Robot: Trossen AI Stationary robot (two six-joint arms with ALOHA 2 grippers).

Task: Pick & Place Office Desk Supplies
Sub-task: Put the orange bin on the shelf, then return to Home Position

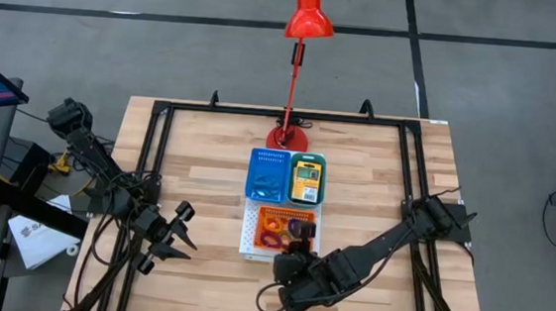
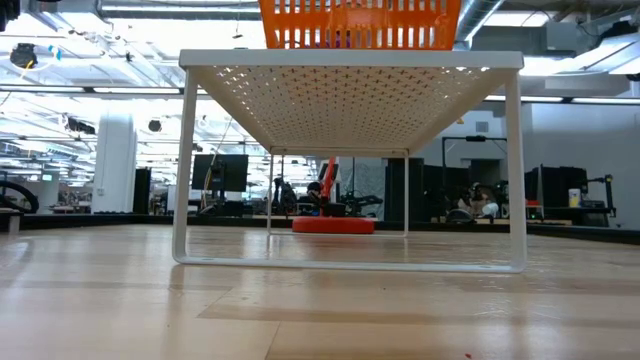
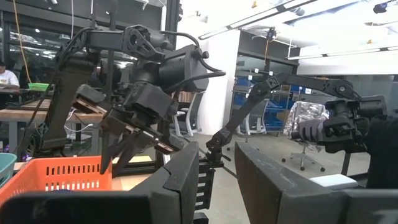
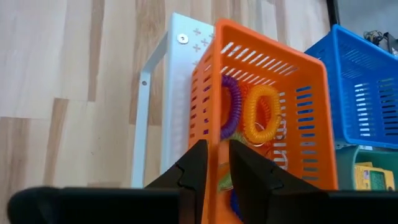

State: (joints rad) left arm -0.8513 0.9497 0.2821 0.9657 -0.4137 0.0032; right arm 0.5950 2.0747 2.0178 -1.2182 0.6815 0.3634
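The slotted orange plastic tray (image 4: pixel 261 124) sits on the white perforated metal board (image 1: pixel 252 235), holding a purple coiled loop (image 4: pixel 231 106) and an orange coiled loop (image 4: pixel 261 115). The right gripper (image 4: pixel 214 163) hovers at the tray's near rim, fingers nearly closed, gripping nothing. Beyond the tray stand a blue tray (image 1: pixel 268 174) and a teal tray (image 1: pixel 306 178). The left gripper (image 1: pixel 174 235) waits open, well left of the board.

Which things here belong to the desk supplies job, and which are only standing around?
Job: orange tray with purple loop and orange loop; blue tray; teal tray holding a yellow packaged calculator.
Not job: red lamp; white perforated shelf.
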